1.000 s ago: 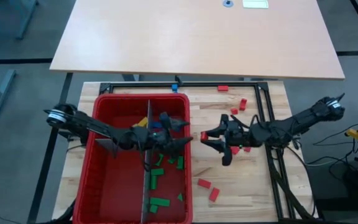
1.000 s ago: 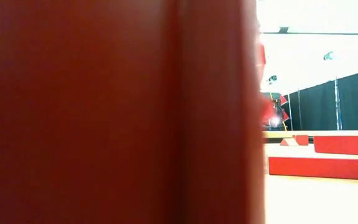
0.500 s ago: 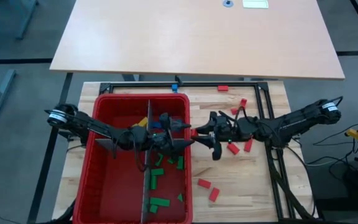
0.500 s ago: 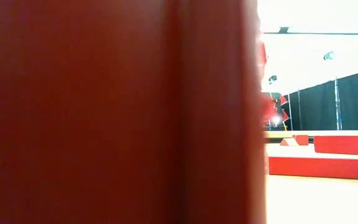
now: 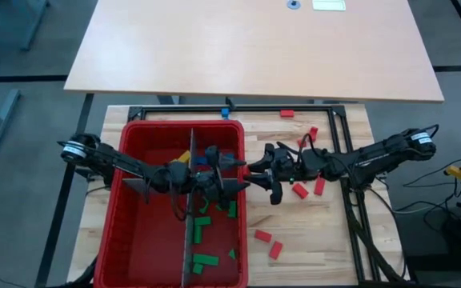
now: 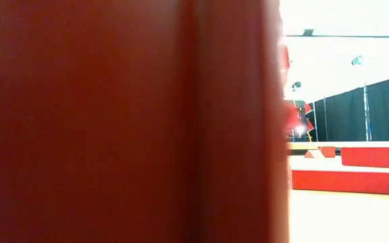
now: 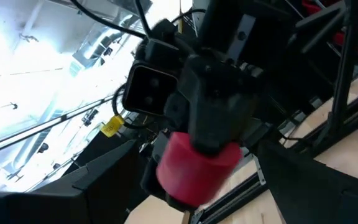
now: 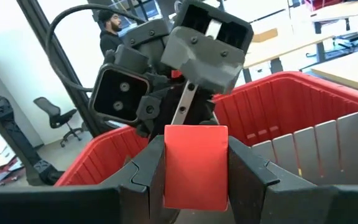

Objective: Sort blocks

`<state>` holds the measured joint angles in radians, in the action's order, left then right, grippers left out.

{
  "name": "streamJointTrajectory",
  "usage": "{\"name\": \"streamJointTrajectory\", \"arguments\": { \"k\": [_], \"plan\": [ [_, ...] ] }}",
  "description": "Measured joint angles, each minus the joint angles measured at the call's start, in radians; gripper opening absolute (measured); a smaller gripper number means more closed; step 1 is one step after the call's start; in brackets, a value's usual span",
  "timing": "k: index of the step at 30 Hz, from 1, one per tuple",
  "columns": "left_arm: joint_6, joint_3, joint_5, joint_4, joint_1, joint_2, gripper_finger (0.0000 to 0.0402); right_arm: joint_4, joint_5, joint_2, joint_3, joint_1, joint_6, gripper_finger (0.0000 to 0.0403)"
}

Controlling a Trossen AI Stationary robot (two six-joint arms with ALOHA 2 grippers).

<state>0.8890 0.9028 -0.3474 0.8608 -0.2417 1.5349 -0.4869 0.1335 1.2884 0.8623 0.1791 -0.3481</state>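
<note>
Nearest the front edge of the wooden table (image 5: 318,248), two red blocks (image 5: 268,242) lie on bare wood right of the red bin (image 5: 138,240), whose right compartment holds green blocks (image 5: 205,260) beside a grey divider (image 5: 188,240). Midway back, the right claw (image 5: 256,170) reaches from the right to the bin's right rim, its fingers (image 8: 143,168) clamped on a red block (image 8: 195,165), with loose red blocks (image 5: 309,189) behind it on the table. The left claw (image 5: 232,172) stretches across the bin and meets it at that rim, holding nothing; little room separates them.
</note>
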Motion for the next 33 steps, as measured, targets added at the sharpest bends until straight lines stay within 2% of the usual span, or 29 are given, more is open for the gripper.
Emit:
{"name": "streamJointTrajectory", "arguments": {
  "k": [19, 24, 27, 32, 33],
  "plan": [
    [-0.008, 0.0, 0.0, 0.042, 0.0, 0.015, 0.0313, -0.026, -0.014, 0.004, 0.001, -0.001, -0.02, 0.011],
    [-0.009, 0.0, 0.001, 0.047, 0.0, 0.017, 0.0305, -0.022, -0.05, 0.041, 0.046, -0.003, -0.018, 0.011],
    [-0.009, 0.0, 0.003, 0.044, -0.001, 0.018, 0.0263, -0.009, -0.087, 0.092, 0.091, -0.004, -0.009, 0.011],
    [0.019, 0.0, -0.016, 0.01, -0.003, 0.017, 0.0138, 0.075, -0.073, 0.165, 0.183, -0.005, -0.031, 0.011],
    [0.025, 0.001, -0.015, 0.007, -0.004, 0.014, 0.0136, 0.086, -0.074, 0.173, 0.199, -0.005, -0.033, 0.011]
  ]
}}
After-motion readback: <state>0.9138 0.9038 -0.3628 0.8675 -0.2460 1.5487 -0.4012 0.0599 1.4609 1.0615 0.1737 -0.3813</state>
